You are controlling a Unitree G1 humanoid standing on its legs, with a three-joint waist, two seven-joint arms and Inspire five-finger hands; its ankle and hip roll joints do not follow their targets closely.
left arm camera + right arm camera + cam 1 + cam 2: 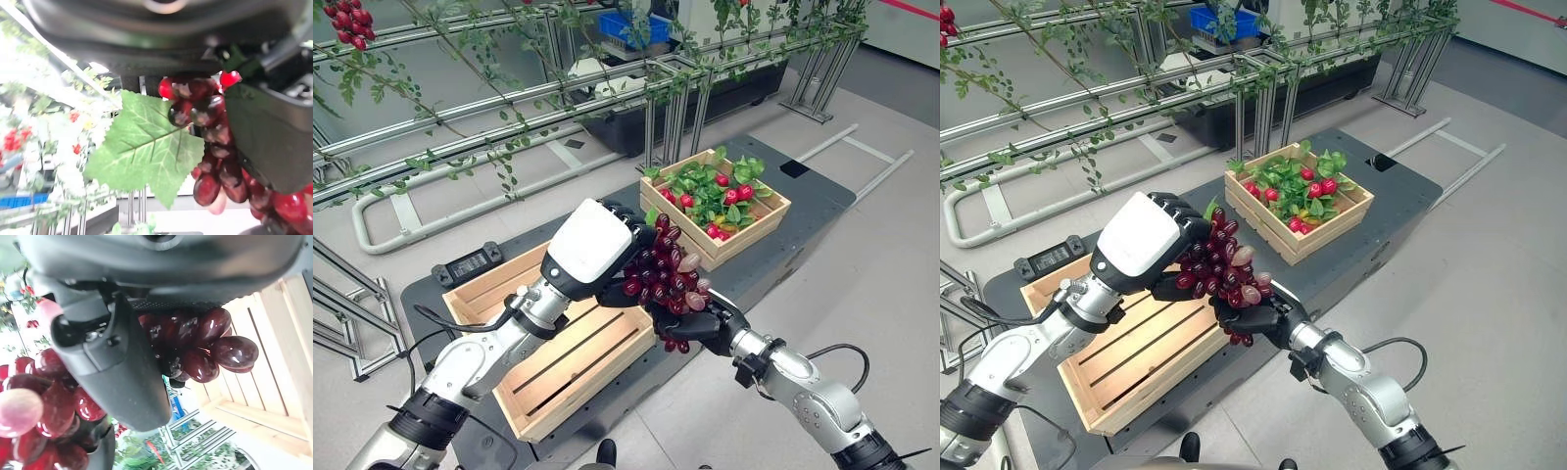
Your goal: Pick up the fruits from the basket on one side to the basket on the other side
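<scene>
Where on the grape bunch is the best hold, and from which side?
Cup the grape bunch from underneath, as the right hand does; it hangs loose, so support below steadies it. The left hand grips its upper part from the side.

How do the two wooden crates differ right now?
The near slatted wooden crate sits on the robot's left and shows bare slats; the far wooden crate on its right holds green leaves and red fruits. Both are pale wood, resting on the dark platform.

At my twelve o'clock stands a metal frame (607,83) twined with leafy vines (460,59); a blue bin (631,27) sits beyond it, also straight ahead.
</scene>
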